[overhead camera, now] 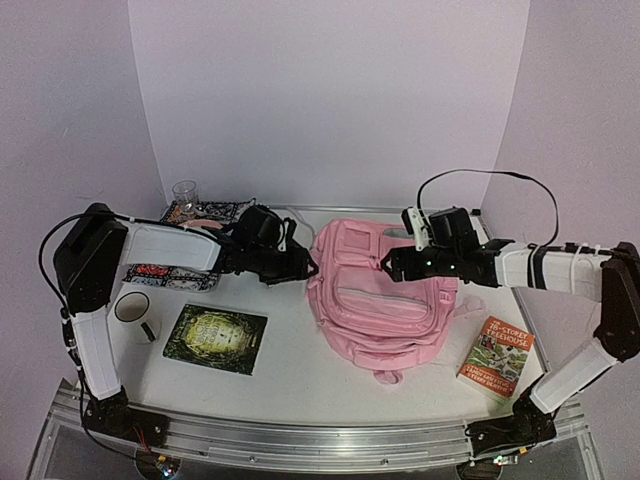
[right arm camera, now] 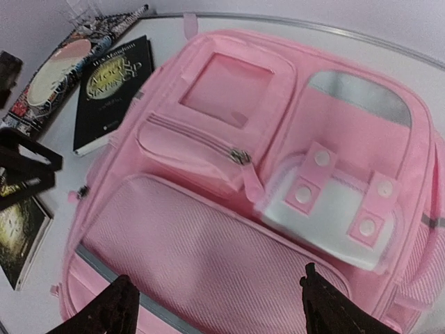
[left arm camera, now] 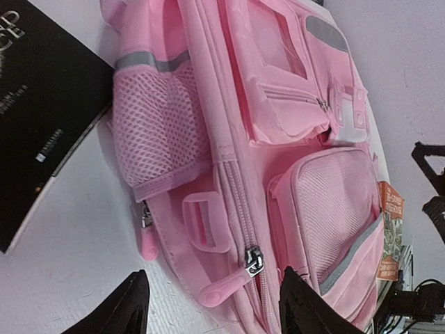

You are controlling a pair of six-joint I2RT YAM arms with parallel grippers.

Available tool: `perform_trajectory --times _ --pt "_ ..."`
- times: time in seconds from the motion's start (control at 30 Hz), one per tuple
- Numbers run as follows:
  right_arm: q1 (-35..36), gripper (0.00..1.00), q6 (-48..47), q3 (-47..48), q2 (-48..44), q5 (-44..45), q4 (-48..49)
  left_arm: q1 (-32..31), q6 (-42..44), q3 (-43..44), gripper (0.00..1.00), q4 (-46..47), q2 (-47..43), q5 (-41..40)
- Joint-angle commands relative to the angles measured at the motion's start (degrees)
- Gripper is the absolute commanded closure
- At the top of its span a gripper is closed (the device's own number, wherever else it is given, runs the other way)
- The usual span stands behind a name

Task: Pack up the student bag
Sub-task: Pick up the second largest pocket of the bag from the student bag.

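The student bag (overhead camera: 385, 300), a pale-pink backpack, lies flat on the table's middle with its front pockets facing up. My left gripper (overhead camera: 305, 268) hovers open at the bag's left edge. In the left wrist view the fingertips (left arm camera: 132, 306) straddle the main zip slider (left arm camera: 254, 261) and its pink pull tab (left arm camera: 221, 287) without touching them. My right gripper (overhead camera: 385, 265) hangs open over the bag's upper part. In the right wrist view it (right arm camera: 219, 309) spans the large mesh front pocket (right arm camera: 208, 257), holding nothing.
A green book (overhead camera: 215, 338) lies front left and an orange book (overhead camera: 497, 357) front right. A black book (right arm camera: 115, 80), a patterned placemat (overhead camera: 205, 212), a glass (overhead camera: 185, 192) and a mug (overhead camera: 132, 308) sit at the left.
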Motion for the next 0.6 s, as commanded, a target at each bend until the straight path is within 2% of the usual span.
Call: perform_trajectory --times 0.0,0.17,0.37,0.57 --pt "3.0 0.21 -1.3 6.7 4.5 1.0 0.1 -0.1 0.9 0.8 0.35 2.9 0.7 7.9" --pt "5.4 0.21 -1.4 12.0 9.6 1.5 0.2 1.2 2.9 -1.9 0.32 6.6 -0.2 12.0" --pt "7.2 0.22 -1.2 16.1 13.7 1.5 0.4 3.6 1.0 -2.5 0.29 9.2 3.4 18.2" --pt "8.0 0.22 -1.1 18.7 16.1 1.7 0.5 3.6 -1.2 -2.7 0.4 12.4 5.1 23.5"
